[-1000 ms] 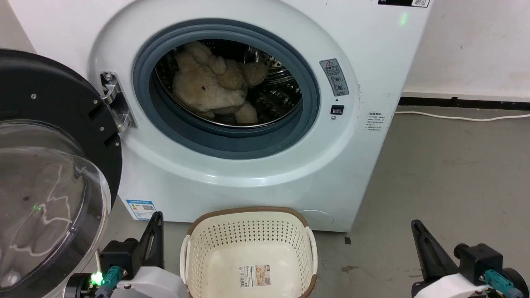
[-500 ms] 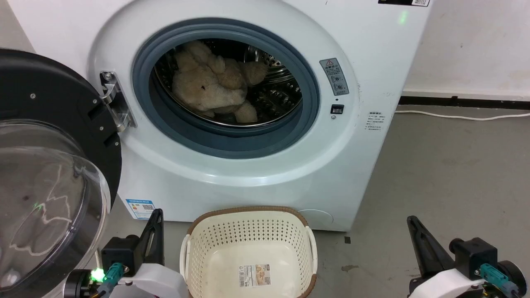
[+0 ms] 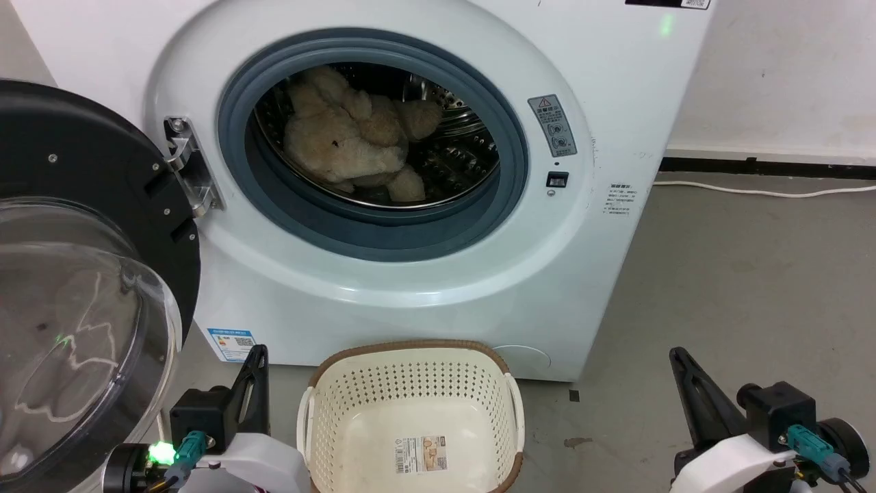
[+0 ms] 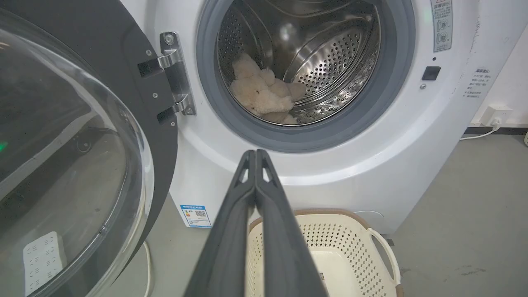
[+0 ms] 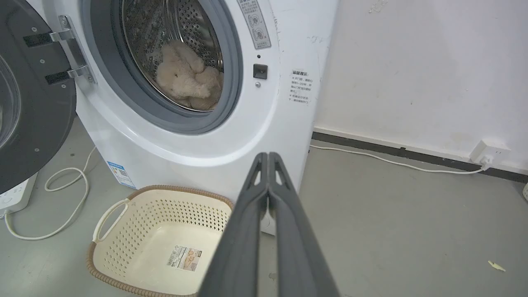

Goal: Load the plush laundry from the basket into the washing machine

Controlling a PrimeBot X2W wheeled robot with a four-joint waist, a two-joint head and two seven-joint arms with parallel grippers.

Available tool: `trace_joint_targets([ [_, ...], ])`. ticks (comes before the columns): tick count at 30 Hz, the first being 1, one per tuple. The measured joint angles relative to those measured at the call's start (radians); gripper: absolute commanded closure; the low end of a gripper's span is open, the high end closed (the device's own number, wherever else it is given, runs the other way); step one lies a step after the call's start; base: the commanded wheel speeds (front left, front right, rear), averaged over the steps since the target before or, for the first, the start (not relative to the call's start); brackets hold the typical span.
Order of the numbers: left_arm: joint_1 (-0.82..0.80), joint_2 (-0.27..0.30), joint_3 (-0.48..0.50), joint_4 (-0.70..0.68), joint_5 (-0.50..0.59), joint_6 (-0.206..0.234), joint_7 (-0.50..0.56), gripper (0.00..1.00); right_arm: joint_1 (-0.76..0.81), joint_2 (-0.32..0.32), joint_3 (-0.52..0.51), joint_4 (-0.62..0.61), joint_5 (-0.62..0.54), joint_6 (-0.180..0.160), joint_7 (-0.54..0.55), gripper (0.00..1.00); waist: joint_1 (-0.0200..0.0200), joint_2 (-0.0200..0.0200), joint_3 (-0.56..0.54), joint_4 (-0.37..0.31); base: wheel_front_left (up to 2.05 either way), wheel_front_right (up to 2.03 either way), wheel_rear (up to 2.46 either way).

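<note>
The cream-beige plush laundry (image 3: 349,140) lies inside the steel drum of the white washing machine (image 3: 424,301), whose door stands open; the plush laundry (image 4: 264,93) (image 5: 185,78) shows in both wrist views too. The basket (image 3: 410,373) sits on the floor in front of the machine with just a label sticker on its bottom; both wrist views catch the basket (image 4: 330,231) (image 5: 165,210). My left gripper (image 3: 256,356) rests low to the basket's left, shut with nothing in it. My right gripper (image 3: 677,356) rests low to its right, also shut and holding nothing.
The black-rimmed clear bubble door (image 3: 82,274) hangs open at the left, close to my left arm. A white cable (image 5: 62,198) loops on the floor by a power strip. Another cable (image 5: 392,161) runs along the right wall to a socket (image 5: 489,150). Grey floor lies at the right.
The right gripper has drifted slightly up and left in the head view. The left gripper has barely shifted. The plush laundry and the basket lie as before.
</note>
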Motion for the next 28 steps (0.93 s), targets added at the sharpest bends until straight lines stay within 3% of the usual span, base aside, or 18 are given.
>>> trace_joint_targets([
  [28, -0.004, -0.018, 0.016, 0.003, 0.032, -0.009, 0.009, 1.0, -0.014, 0.0, 0.003, -0.003, -0.01, 0.0, 0.017, 1.0, 0.0, 0.0, 0.002, 0.0, 0.0, 0.0, 0.0],
])
